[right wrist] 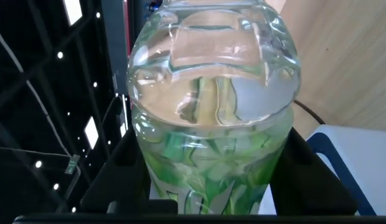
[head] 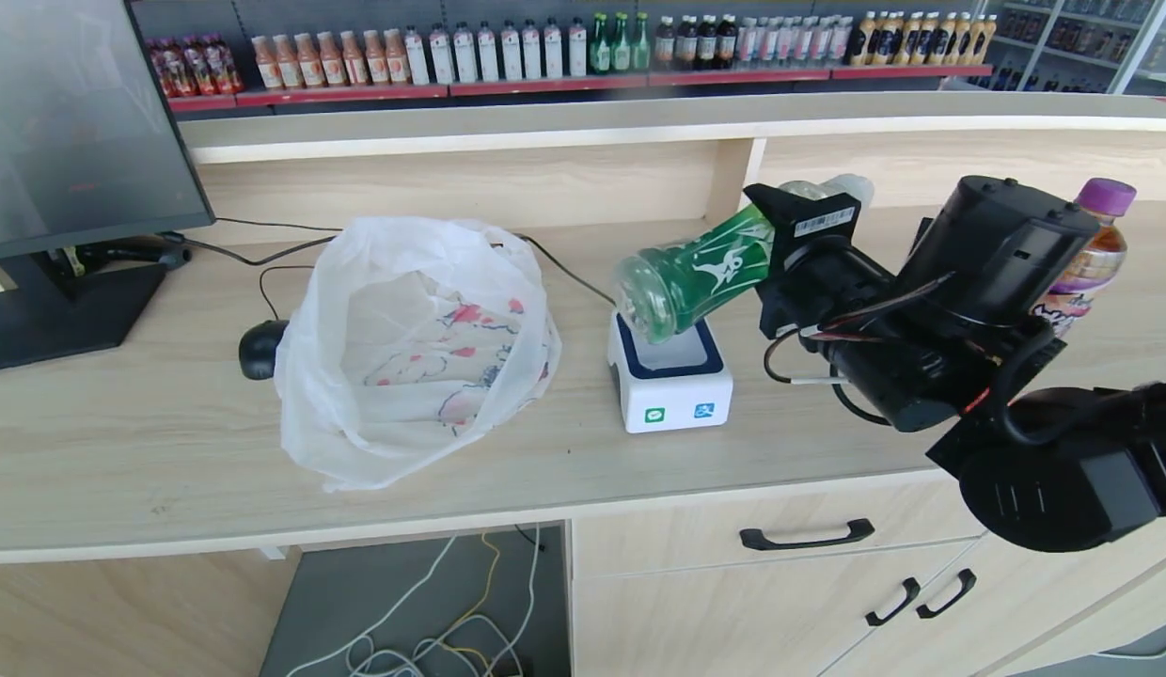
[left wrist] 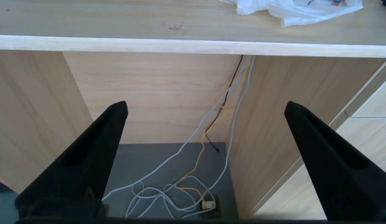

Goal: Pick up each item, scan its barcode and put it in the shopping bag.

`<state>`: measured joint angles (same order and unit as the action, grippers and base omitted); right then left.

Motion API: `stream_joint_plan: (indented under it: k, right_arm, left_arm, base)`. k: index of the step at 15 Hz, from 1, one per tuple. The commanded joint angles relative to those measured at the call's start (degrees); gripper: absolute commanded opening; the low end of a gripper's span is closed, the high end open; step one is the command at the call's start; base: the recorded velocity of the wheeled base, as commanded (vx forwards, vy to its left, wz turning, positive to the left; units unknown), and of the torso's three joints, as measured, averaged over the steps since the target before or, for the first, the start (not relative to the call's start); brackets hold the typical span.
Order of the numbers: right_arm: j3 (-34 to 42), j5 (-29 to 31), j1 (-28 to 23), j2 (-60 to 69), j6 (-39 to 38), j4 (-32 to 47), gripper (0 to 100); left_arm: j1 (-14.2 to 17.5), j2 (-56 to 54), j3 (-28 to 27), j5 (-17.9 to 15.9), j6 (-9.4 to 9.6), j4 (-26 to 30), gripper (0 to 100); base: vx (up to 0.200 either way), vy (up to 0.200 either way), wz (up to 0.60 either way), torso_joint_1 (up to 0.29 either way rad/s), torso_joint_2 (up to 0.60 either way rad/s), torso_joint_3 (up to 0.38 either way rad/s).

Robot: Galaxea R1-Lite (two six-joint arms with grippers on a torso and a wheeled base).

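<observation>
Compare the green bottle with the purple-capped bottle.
The green bottle is tipped nearly sideways, base toward the scanner; the purple-capped bottle stands upright. The green bottle is gripped by the right tool above the counter; the purple-capped bottle stands free, untouched. Both are plastic drink bottles.

The right gripper (head: 779, 256) clamps a clear plastic bottle with green label (head: 701, 271), tilted, base just above a white box scanner with blue-rimmed top (head: 672, 385). Translucent white plastic shopping bag (head: 414, 348) stands open beside the scanner on the light wooden counter (head: 169, 451)
</observation>
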<state>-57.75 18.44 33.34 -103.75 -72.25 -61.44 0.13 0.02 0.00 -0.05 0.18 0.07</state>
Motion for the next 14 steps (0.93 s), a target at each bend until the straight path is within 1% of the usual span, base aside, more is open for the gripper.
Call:
stream_joint_plan:
  k: [1,14]
  right_arm:
    - [-0.61,0.01,-0.12,-1.63,-0.26,-0.08,0]
    - [-0.96,0.01,-0.21,-3.47,-1.40,-0.17,0]
  left_arm:
    - [0.04,-0.02,0.00,-0.04,-0.01,0.01,100]
    - [0.04,-0.02,0.00,-0.04,-0.01,0.01,100]
  base:
    - [0.000,0.000,0.00,0.000,0.00,0.000]
    - [0.000,0.000,0.00,0.000,0.00,0.000]
